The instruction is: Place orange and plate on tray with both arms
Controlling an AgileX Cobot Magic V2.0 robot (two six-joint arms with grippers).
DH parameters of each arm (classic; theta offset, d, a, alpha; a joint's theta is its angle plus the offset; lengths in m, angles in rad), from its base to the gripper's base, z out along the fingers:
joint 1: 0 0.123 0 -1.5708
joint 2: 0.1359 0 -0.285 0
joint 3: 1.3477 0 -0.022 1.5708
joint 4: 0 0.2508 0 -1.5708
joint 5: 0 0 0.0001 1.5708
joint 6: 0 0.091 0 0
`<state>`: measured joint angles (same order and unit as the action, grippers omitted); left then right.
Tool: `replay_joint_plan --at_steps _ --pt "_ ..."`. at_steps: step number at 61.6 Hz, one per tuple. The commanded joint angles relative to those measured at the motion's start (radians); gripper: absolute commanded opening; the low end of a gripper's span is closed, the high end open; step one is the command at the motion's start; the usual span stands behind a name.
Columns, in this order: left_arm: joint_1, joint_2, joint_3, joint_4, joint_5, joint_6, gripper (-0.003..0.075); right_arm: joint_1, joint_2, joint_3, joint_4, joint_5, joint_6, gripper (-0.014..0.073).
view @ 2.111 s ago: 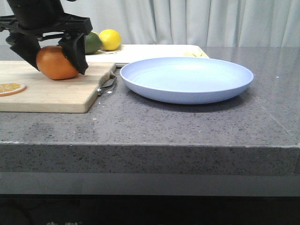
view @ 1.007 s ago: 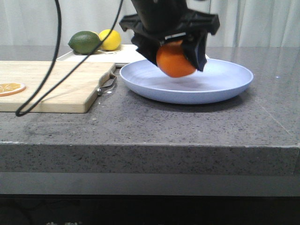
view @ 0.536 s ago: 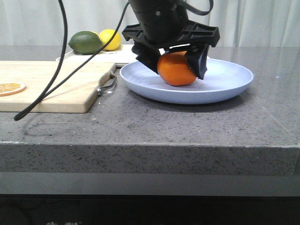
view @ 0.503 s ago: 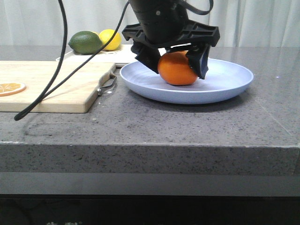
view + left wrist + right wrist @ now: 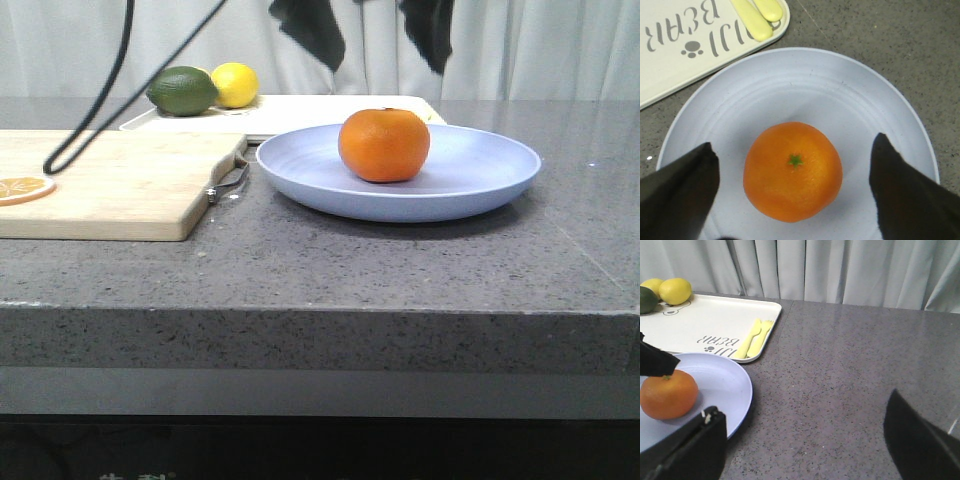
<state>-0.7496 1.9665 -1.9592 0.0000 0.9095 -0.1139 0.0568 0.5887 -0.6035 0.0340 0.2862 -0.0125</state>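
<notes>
The left hand (image 5: 362, 35) has let go, its fingers spread and lifted above the round bright-orange fruit (image 5: 384, 145). The fruit now sits alone in the pale lavender-blue plate (image 5: 480, 180). Moving that plate onto the flat white tray (image 5: 330, 108) behind it looks next.

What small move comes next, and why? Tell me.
Probably bring the right gripper to the plate's near rim. The orange already sits free on it, the left gripper is open above, and the tray lies behind.

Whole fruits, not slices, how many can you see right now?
4: the orange on the plate; a green fruit and two lemons at the tray's far left. Others may be hidden.
</notes>
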Motion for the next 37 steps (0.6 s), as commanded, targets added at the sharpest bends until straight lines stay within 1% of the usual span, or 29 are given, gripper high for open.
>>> replay_joint_plan --at_steps 1,7,10,11,13,23,37 --pt "-0.006 -0.062 -0.040 0.000 -0.011 -0.001 0.0344 -0.006 0.006 -0.040 -0.002 -0.067 -0.006 0.0642" --pt "-0.006 -0.062 -0.040 0.000 0.010 -0.001 0.0135 -0.006 0.006 -0.040 -0.002 -0.066 -0.006 0.0642" --pt "-0.006 -0.062 -0.040 0.000 0.022 -0.001 0.0055 -0.006 0.006 -0.040 -0.002 -0.066 -0.006 0.0642" --pt "-0.006 -0.062 -0.040 0.000 0.027 -0.001 0.0018 -0.006 0.006 -0.040 -0.002 -0.066 -0.006 0.0642" --pt "-0.006 -0.064 -0.040 0.005 0.032 -0.001 -0.0018 -0.006 0.006 -0.040 -0.002 -0.066 -0.006 0.0642" --pt "-0.006 -0.075 -0.051 0.018 0.083 -0.001 -0.0018 -0.006 0.006 -0.040 -0.002 -0.066 -0.006 0.0642" --pt "0.000 -0.105 -0.070 0.149 0.289 -0.013 -0.0018 -0.006 0.006 -0.040 -0.002 -0.066 -0.006 0.0642"
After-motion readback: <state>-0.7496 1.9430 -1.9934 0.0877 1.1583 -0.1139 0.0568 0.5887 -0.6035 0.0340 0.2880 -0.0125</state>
